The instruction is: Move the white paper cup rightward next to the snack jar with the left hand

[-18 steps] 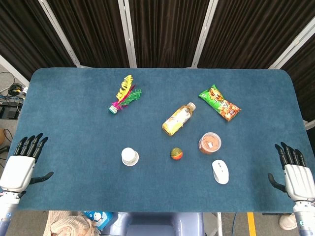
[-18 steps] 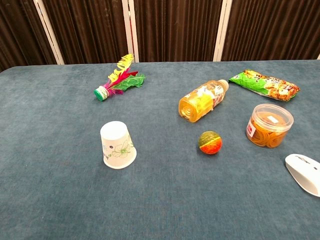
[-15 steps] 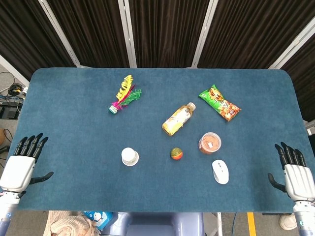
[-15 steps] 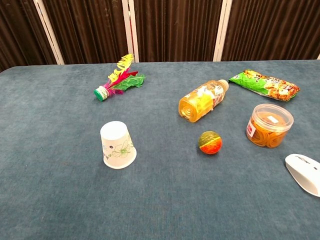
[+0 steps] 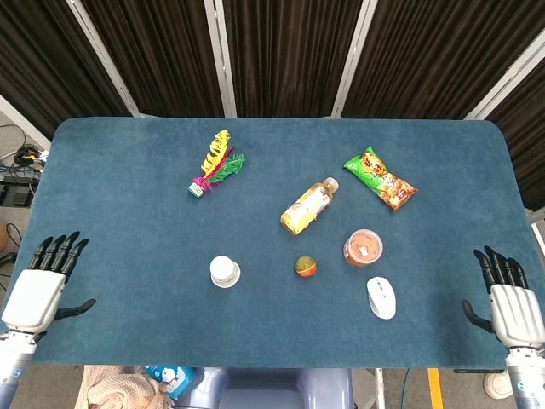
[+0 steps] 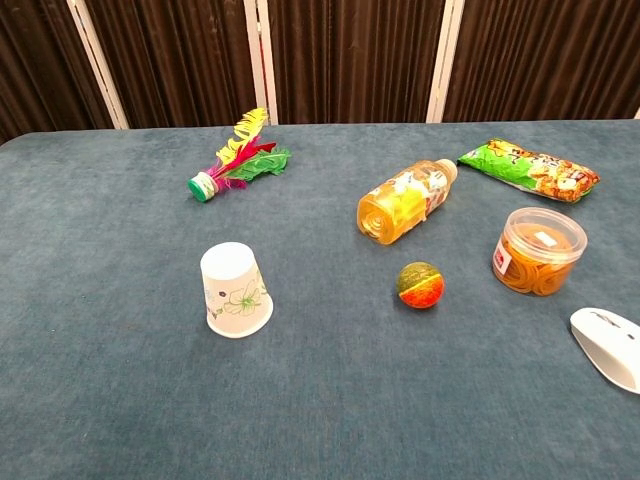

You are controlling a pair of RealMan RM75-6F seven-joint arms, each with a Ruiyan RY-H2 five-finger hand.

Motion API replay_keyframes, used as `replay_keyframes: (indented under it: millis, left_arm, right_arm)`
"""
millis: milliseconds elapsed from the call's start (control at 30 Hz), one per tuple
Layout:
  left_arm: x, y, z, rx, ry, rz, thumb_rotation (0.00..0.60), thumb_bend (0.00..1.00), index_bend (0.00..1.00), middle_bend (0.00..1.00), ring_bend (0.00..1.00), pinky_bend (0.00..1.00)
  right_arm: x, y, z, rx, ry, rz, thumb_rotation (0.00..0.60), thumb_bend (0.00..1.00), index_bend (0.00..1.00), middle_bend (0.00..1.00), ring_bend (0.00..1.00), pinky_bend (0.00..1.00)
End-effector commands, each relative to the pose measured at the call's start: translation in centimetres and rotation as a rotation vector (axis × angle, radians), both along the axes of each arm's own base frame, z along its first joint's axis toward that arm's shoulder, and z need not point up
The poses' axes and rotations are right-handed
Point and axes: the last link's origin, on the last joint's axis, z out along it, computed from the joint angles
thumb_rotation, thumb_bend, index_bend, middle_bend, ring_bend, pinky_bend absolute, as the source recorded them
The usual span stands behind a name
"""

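The white paper cup (image 5: 225, 272) (image 6: 236, 291) stands upside down on the blue table, left of centre, with a floral print on its side. The snack jar (image 5: 363, 248) (image 6: 539, 250), clear with orange contents, stands upright to the right of it. An orange-green ball (image 5: 306, 267) (image 6: 420, 284) lies between them. My left hand (image 5: 39, 288) hovers at the table's front left edge, fingers spread, holding nothing, far from the cup. At the front right edge my right hand (image 5: 509, 297) is likewise spread and empty. Neither hand shows in the chest view.
A juice bottle (image 5: 309, 205) lies on its side behind the ball. A green snack bag (image 5: 380, 178) lies at the back right, a feather shuttlecock (image 5: 215, 162) at the back left. A white mouse (image 5: 381, 297) sits in front of the jar.
My left hand has shifted slightly right at the table's edge. Nothing on the table has moved.
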Motion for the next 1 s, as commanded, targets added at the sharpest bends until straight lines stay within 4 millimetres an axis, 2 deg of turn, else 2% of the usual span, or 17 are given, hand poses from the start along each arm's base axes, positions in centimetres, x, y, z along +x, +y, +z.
replay_keyframes:
  millis: [33,200,300,467,600,700,1000]
  left_arm:
    - [0.5,0.7,-0.1,-0.033,0.038,-0.049,0.6,0.07,0.0,0.0,0.0,0.0]
    - [2.4,2.2,-0.7,-0.105,0.039,-0.082,0.6,0.08,0.0,0.0,0.0,0.03]
    - [3.9,3.1,-1.3,-0.14,0.042,-0.111,0.6,0.09,0.0,0.01,0.02,0.13]
    - [6.9,4.8,-2.8,-0.204,0.024,-0.148,0.6,0.13,0.02,0.15,0.12,0.25]
    - [9.7,6.2,-4.4,-0.242,0.022,-0.193,0.6,0.15,0.06,0.21,0.16,0.28]
    - [11.4,6.8,-5.5,-0.267,0.019,-0.214,0.6,0.16,0.08,0.22,0.17,0.28]
    - [14.8,7.7,-9.4,-0.343,0.052,-0.253,0.6,0.17,0.11,0.27,0.22,0.29]
  right_arm:
    - [0.0,-0.1,0.0,0.0,-0.001,0.001,0.6,0.35,0.0,0.0,0.0,0.03]
    - [-0.1,-0.1,-0.1,0.003,-0.001,-0.002,0.6,0.35,0.0,0.0,0.0,0.03]
    - [-0.2,-0.1,0.1,-0.001,-0.005,-0.004,0.6,0.35,0.0,0.0,0.0,0.03]
    - [-0.1,-0.1,0.1,-0.002,-0.007,-0.002,0.6,0.35,0.0,0.0,0.0,0.03]
    - [-0.1,-0.1,0.0,-0.001,-0.001,0.001,0.6,0.35,0.0,0.0,0.0,0.03]
    - [-0.1,-0.1,0.1,-0.003,-0.004,-0.004,0.6,0.35,0.0,0.0,0.0,0.03]
    - [-0.2,-0.1,0.2,-0.005,-0.009,-0.008,0.6,0.35,0.0,0.0,0.0,0.03]
